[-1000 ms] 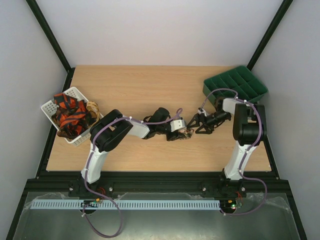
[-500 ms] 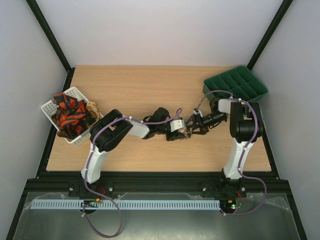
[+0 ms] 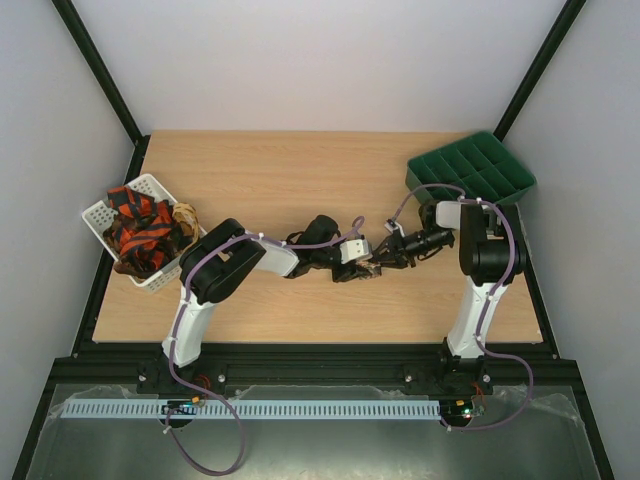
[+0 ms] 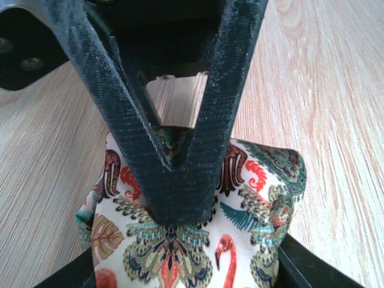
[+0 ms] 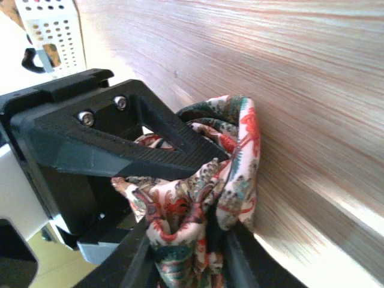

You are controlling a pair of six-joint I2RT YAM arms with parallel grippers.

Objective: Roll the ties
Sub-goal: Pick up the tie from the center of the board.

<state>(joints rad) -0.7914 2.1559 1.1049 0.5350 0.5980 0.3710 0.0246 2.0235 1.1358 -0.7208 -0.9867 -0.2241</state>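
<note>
A small bundle of tie (image 3: pixel 373 266), cream fabric with a multicoloured floral and bird print, sits mid-table between both grippers. My left gripper (image 3: pixel 365 262) is shut on it from the left; in the left wrist view my right gripper's dark finger (image 4: pixel 180 180) presses on top of the tie (image 4: pixel 180 252). My right gripper (image 3: pixel 384 260) has come in from the right. In the right wrist view, that gripper (image 5: pixel 189 264) has its jaws pinched on the tie's (image 5: pixel 237 162) bunched end. More ties (image 3: pixel 140 232), red-orange and black, lie heaped in the white basket (image 3: pixel 100 212).
The white basket stands at the table's left edge, also showing in the right wrist view (image 5: pixel 51 27). A green compartment tray (image 3: pixel 475 170) sits at the back right corner. Bare wood lies beyond and in front of the grippers.
My right gripper has moved left up to the tie and its wide-open jaws have closed on the fabric. The left gripper has kept its hold and its place.
</note>
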